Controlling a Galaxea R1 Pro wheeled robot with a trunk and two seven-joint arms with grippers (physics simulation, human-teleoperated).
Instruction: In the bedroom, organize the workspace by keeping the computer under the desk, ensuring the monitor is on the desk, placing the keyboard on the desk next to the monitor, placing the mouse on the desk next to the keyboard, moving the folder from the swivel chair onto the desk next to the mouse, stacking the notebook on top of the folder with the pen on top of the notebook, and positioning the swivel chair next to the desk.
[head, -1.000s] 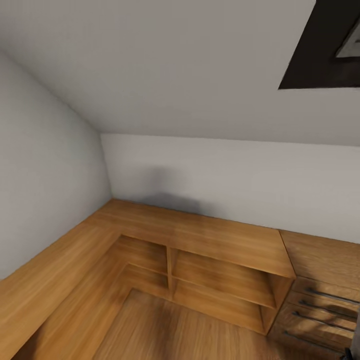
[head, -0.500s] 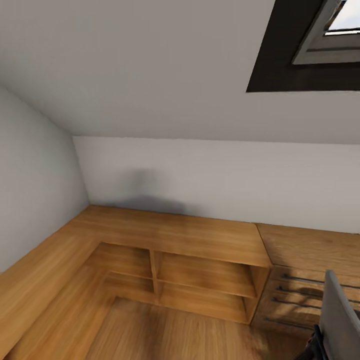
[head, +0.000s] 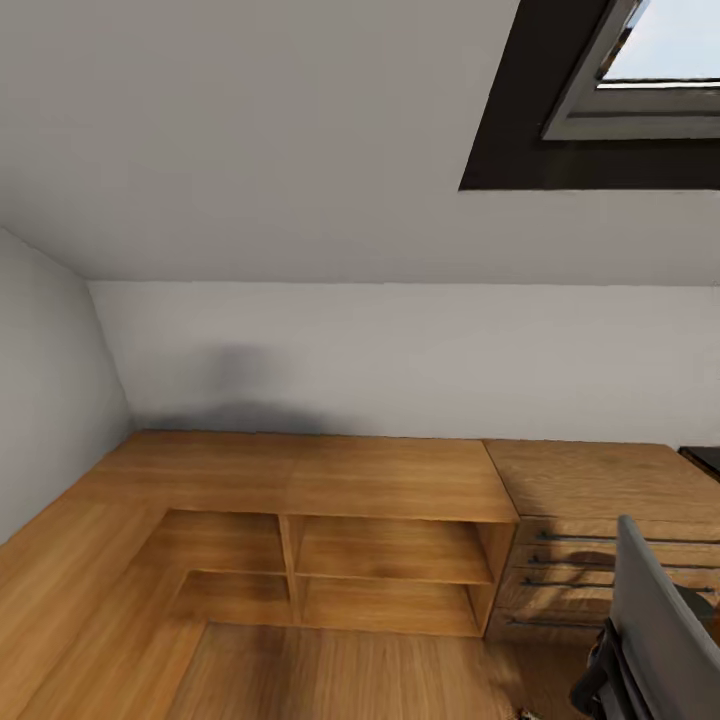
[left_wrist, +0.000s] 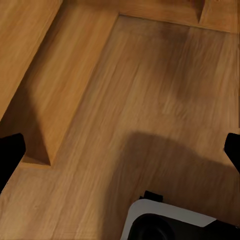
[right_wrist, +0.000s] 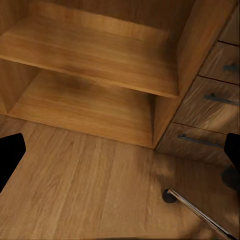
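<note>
Chair (head: 660, 620) grey back at near right, beside drawer unit (head: 600, 560); approach slowly, face seat. Both grippers (left_wrist: 120, 150) (right_wrist: 120, 150) spread wide, holding nothing.

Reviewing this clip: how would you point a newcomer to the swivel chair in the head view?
Start at the long wooden shelf unit against the back wall and follow it right to the drawer unit with dark bar handles. The swivel chair stands in front of those drawers at the picture's lower right corner: a grey backrest on a black frame, the one thing there that is not wood.

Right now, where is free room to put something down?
The wooden shelf top, between the wall and the drawers, looks bare. The cubbies below look free too. It is tighter at right, where the chair stands before the drawers.
</note>
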